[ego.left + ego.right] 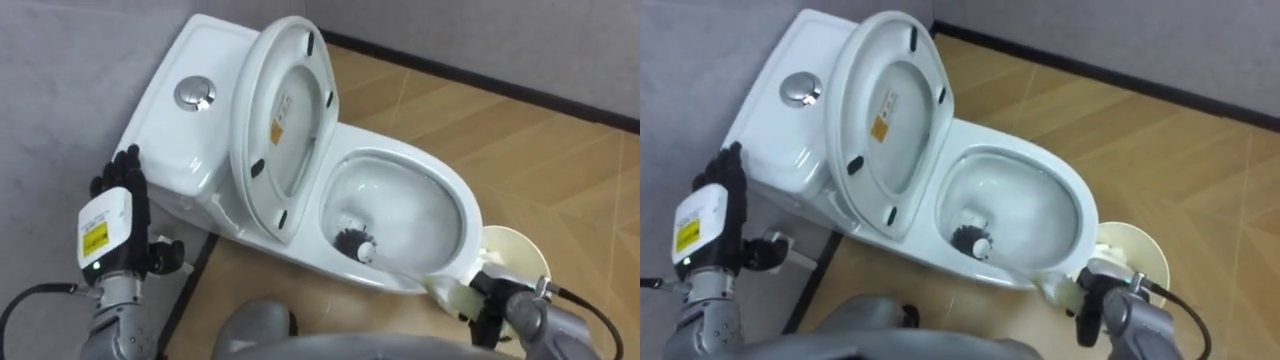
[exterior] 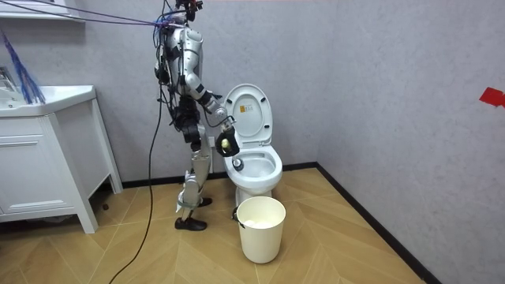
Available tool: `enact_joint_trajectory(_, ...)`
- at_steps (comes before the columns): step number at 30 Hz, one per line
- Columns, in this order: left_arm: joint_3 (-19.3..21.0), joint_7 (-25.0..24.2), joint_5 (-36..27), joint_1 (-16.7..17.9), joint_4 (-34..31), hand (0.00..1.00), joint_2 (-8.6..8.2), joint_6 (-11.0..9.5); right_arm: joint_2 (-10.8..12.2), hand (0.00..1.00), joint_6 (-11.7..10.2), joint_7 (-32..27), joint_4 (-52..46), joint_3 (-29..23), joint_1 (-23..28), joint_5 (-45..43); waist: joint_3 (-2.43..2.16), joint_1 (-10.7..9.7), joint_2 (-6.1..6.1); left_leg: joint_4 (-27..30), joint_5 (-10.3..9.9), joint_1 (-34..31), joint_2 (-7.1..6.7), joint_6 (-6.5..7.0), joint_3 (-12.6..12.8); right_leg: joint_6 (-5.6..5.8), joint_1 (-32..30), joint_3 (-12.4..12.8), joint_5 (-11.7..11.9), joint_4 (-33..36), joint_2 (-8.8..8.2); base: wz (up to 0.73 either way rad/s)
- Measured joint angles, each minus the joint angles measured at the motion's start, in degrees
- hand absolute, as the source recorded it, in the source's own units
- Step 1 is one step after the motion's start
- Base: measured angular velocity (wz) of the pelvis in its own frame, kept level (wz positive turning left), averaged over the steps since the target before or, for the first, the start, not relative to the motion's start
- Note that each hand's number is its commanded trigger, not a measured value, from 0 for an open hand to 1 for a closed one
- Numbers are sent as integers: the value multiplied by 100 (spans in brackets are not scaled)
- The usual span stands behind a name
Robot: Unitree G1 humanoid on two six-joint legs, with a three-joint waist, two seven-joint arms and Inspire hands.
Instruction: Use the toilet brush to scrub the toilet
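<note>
One toilet brush [image 1: 358, 245] is what matters here: its dark bristle head sits low inside the toilet bowl [image 1: 455, 195], against the bottom of the basin on the side toward the raised seat [image 1: 285, 130]. Its pale handle slants up over the near rim to our right robot hand [image 1: 492, 298], whose fingers are curled tight round the grip. Our left robot hand [image 1: 112, 215] hangs free beside the tank [image 1: 180, 135], fingers straight and holding nothing. A pale round bin [image 2: 260, 229] stands on the floor just in front of the toilet. We stand close at the toilet's side, leaning toward it.

We judge the brushing to be under way, with the seat up and the bristles in the bowl. We cannot tell how much of the wall is scrubbed. Working round the basin and under the rim, then lifting the brush out, seems to remain.
</note>
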Motion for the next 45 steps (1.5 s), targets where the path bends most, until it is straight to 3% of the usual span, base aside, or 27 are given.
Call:
enact_joint_trajectory(4, 94, 19, -899, 35, 263, 0, -173, -115, 45, 100, -78, -18, 368, -130, -43, 638, 9, 100, -58, -106, -4, 168, -8, -9, -36, -16, 202, -43, 8, -202, 37, 8)
enact_joint_trajectory(6, 271, -22, -1761, 40, 750, 0, -329, -107, 195, 100, -141, -40, 789, -254, -76, 937, -2, 189, -78, -154, -11, 303, 1, -22, 22, -2, 292, 24, 3, -226, 41, -9)
enact_joint_trajectory(7, 384, -48, -2153, 173, 921, 0, -368, -114, 295, 100, -189, -67, 882, -355, -35, 1008, -7, 238, -146, -173, -11, 322, 4, -22, 29, 0, 292, 49, 4, -226, 41, -13)
enact_joint_trajectory(8, 458, -63, -2334, 223, 1001, 0, -389, -116, 327, 100, -241, -85, 922, -384, -16, 1037, -27, 233, -124, -175, -11, 324, 2, -22, 29, 2, 297, 47, 5, -227, 42, 0)
enact_joint_trajectory(9, 574, -74, -2634, 291, 1175, 0, -414, -116, 387, 100, -340, -143, 1056, -468, 10, 1200, -10, 222, -209, -192, -11, 330, 1, -23, 22, 11, 303, 47, 11, -235, 47, 6)
enact_joint_trajectory(12, 828, -92, -3281, 415, 1556, 0, -530, -120, 438, 100, -527, -313, 1435, -623, 106, 2049, 2, 220, -285, -228, -22, 403, 11, -23, 24, 50, 396, 73, 50, -314, 63, 4)
enact_joint_trajectory(16, 827, -136, -4248, 408, 1825, 0, -636, -135, 502, 100, -756, -583, 1709, -863, 216, 3221, 9, 83, -221, -239, -73, 435, 22, 8, 29, 95, 451, 83, 95, -361, 70, 0)
enact_joint_trajectory(18, 837, -224, -4715, 349, 2059, 0, -638, -201, 568, 100, -926, -785, 1756, -1064, 324, 4011, 13, -80, -155, -330, -94, 538, 36, 29, 133, 114, 500, 156, 105, -371, 56, -16)
enact_joint_trajectory(22, 830, -494, -5039, 149, 2729, 0, -643, -282, 688, 100, -1248, -1214, 2045, -1285, 343, 5020, 18, -397, -33, -435, -108, 719, 56, 39, 302, 132, 568, 302, 145, -424, 55, -27)
enact_joint_trajectory(26, 832, -997, -5113, -148, 3389, 0, -703, -325, 771, 100, -1526, -1572, 2408, -1533, 268, 5399, 6, -616, 74, -606, -116, 918, 103, 25, 601, 115, 555, 691, 208, -494, 108, -46)
enact_joint_trajectory(33, 832, -1553, -5067, -375, 4130, 0, -776, -273, 798, 100, -1685, -2104, 2556, -1705, 329, 5721, -38, -970, 170, -828, -123, 1228, 136, 13, 1019, 106, 564, 1188, 233, -482, 143, -35)
enact_joint_trajectory(39, 775, -1799, -4829, -608, 4318, 0, -811, -151, 897, 100, -1719, -2448, 2579, -1704, 311, 5724, -26, -1172, 254, -941, -131, 1334, 210, 6, 1177, 103, 540, 1336, 275, -471, 156, -15)
enact_joint_trajectory(40, 775, -1806, -4798, -630, 4319, 0, -823, -149, 909, 94, -1720, -2459, 2578, -1704, 315, 5727, -23, -1196, 258, -967, -131, 1351, 209, 5, 1182, 103, 538, 1343, 275, -469, 158, -8)
enact_joint_trajectory(41, 774, -1816, -4710, -686, 4337, 0, -853, -137, 928, 14, -1733, -2486, 2578, -1703, 321, 5727, -21, -1197, 272, -1013, -130, 1391, 211, 4, 1215, 105, 535, 1368, 282, -469, 162, -14)
enact_joint_trajectory(42, 774, -1826, -4685, -715, 4359, 0, -864, -132, 937, 0, -1734, -2505, 2578, -1703, 328, 5727, -21, -1195, 277, -1024, -130, 1411, 213, 5, 1233, 105, 535, 1401, 282, -474, 163, -23)
enact_joint_trajectory(45, 779, -1923, -4411, -892, 4524, 0, -868, -79, 972, 0, -1735, -2607, 2578, -1705, 346, 5724, -22, -1269, 283, -1023, -130, 1437, 216, 7, 1304, 113, 523, 1505, 285, -484, 168, -14)
